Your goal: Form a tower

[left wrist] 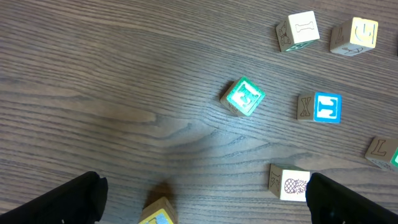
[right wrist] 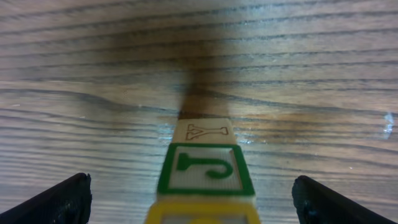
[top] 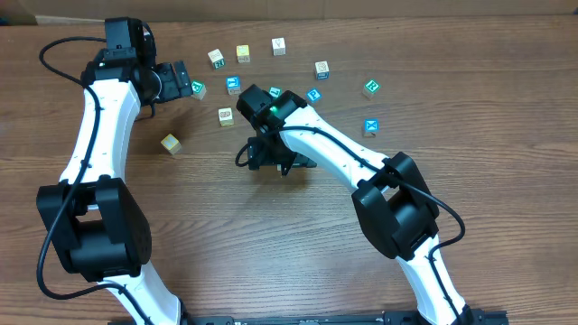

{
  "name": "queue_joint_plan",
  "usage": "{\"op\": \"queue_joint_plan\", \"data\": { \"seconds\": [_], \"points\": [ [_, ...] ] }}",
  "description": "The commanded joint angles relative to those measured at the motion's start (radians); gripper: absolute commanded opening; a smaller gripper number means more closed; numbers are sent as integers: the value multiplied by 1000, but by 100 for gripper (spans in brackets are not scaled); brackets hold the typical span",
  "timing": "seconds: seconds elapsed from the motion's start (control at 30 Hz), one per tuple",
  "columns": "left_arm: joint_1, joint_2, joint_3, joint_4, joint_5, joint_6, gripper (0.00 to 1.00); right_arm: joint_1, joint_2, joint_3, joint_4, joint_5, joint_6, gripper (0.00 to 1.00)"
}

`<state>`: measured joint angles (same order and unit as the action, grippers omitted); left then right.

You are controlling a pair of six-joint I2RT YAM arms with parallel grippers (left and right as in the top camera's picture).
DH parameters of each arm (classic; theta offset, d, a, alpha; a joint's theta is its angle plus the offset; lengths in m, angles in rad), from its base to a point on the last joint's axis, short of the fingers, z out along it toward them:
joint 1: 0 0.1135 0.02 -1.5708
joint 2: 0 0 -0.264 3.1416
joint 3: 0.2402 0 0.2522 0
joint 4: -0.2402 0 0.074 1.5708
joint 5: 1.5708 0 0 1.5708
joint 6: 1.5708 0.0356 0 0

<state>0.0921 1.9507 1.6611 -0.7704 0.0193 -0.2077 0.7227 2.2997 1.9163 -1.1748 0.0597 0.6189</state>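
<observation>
Firstly, the right gripper (right wrist: 191,186) has its two fingers (right wrist: 62,199) spread wide, one on each side of the tower (right wrist: 208,169), and neither finger touches it. The tower stands upright on the table (right wrist: 74,74), in the middle of the gap. On it I see a green frame with a hook-like mark, a plain wooden face with a carved Y beyond that, and a yellow frame at the lower edge of the wrist view. How many cubes it has, I cannot tell. From overhead this gripper hangs near the middle of the table and hides the tower under it.

The left gripper (left wrist: 204,193) has its fingers spread apart as well and holds nothing. It hovers above the far left part of the table, well apart from the tower. Below it lies a teal cube (left wrist: 244,96), turned at an angle, with a blue cube (left wrist: 323,107) to its right and a pineapple cube (left wrist: 289,183) nearer. Other loose cubes (top: 278,45) are scattered along the far side.
</observation>
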Motion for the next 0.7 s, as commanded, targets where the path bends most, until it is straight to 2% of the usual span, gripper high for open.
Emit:
{"op": "queue_joint_plan", "data": {
  "seconds": [0.0,0.27,0.47,0.67],
  "points": [
    [-3,-28,0,3,0,-9,100,0,9,-28,26,18,10,100],
    [-3,-28,0,3,0,-9,100,0,8,-37,55,34,2,100],
    [-3,-28,0,3,0,-9,100,0,8,-1,1,116,2,100],
    [-3,-28,0,3,0,-9,100,0,8,27,-8,120,2,100]
  ]
}}
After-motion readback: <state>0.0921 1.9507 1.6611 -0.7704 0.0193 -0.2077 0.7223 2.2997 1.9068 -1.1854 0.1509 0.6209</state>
